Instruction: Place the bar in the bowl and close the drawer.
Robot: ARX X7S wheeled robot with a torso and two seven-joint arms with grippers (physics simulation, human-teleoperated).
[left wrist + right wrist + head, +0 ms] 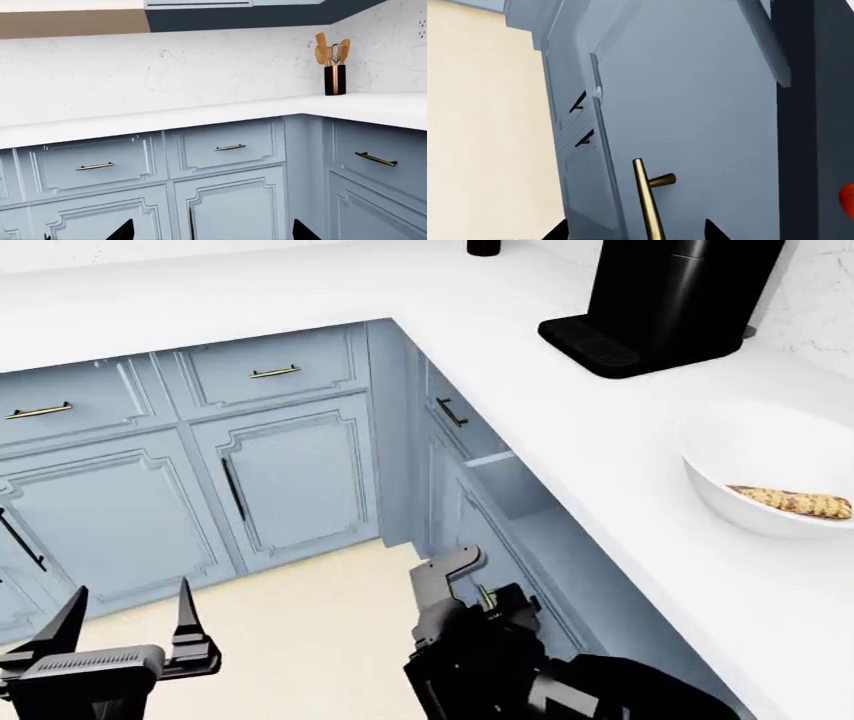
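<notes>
The white bowl [747, 455] stands on the counter at the right of the head view. The speckled tan bar [790, 501] lies inside it. Below the counter edge the blue-grey drawer [523, 508] stands pulled out, its pale inside showing. My right gripper [475, 585] is low in front of the drawer and open. In the right wrist view the drawer's brass handle [648, 197] runs between the spread fingertips of the right gripper [635, 231], which do not clamp it. My left gripper [128, 618] hangs open over the floor, holding nothing. Its wrist view shows the left gripper [213, 232] facing the cabinet doors.
A black coffee machine [665, 302] stands on the white counter [574, 410] beyond the bowl. A dark utensil holder [334, 76] sits in the counter corner. Panelled cabinet doors [287, 480] line the left run. Beige floor [320, 640] lies between the arms.
</notes>
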